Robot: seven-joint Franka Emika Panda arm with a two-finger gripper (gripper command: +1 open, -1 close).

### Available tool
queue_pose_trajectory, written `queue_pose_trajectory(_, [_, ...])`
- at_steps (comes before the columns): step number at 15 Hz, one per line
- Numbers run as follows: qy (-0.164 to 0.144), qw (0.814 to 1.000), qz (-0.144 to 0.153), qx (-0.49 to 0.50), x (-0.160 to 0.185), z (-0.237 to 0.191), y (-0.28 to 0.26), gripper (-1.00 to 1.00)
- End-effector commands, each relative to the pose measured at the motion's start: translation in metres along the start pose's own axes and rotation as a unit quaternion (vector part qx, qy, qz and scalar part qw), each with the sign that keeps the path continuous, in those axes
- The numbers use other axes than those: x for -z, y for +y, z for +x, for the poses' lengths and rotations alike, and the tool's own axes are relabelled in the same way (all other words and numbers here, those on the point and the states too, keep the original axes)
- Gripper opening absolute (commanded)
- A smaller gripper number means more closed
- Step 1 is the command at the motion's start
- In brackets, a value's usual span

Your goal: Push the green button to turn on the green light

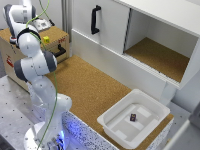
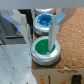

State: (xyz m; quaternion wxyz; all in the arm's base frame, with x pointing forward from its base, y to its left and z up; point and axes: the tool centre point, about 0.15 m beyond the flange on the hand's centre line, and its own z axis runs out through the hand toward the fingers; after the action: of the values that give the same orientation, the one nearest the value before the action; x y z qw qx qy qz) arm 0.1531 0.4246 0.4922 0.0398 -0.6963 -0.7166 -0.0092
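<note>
Wrist view: open, empty gripper seemingly above green button, blue button beside.

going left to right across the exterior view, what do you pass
robot arm → black cabinet handle → white bin holding a small dark object → open cabinet compartment

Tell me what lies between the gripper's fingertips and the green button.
Nothing. In the wrist view the gripper hangs over the green button with no object between; one finger crosses in front of it. Whether it touches is unclear.
</note>
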Motion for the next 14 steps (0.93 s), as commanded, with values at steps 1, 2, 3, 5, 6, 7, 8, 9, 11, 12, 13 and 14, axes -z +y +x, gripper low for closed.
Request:
queue_pose_trajectory(1, [-0.051,0.998,0.017,0.013,-0.022,0.024,0.018,-1.0])
queue_pose_trajectory(2, [-0.052,0.998,0.025,0.014,-0.025,0.025,0.019,-1.0])
queue_pose_trajectory(3, [-0.053,0.998,0.031,0.012,-0.03,0.027,0.02,-1.0])
queue_pose_trajectory(5, [-0.056,0.998,0.038,0.012,-0.039,0.031,0.024,-1.0])
queue_pose_trajectory(6, [-0.056,0.998,0.04,0.009,-0.042,0.034,0.026,-1.0])
queue_pose_trajectory(7, [-0.06,0.998,0.036,0.009,-0.046,0.036,0.027,-1.0])
queue_pose_trajectory(8, [-0.064,0.997,0.039,0.009,-0.052,0.037,0.028,-1.0])
queue_pose_trajectory(9, [-0.074,0.997,0.031,0.006,-0.06,0.038,0.028,-1.0])
queue_pose_trajectory(11, [-0.073,0.997,0.012,-0.002,-0.059,0.037,0.026,-1.0])
queue_pose_trajectory(12, [-0.06,0.998,0.016,-0.008,-0.049,0.035,0.026,-1.0])
queue_pose_trajectory(13, [-0.04,0.999,0.003,-0.015,-0.03,0.03,0.024,-1.0])
queue_pose_trajectory(14, [-0.022,1.0,-0.006,-0.01,-0.008,0.024,0.02,-1.0])
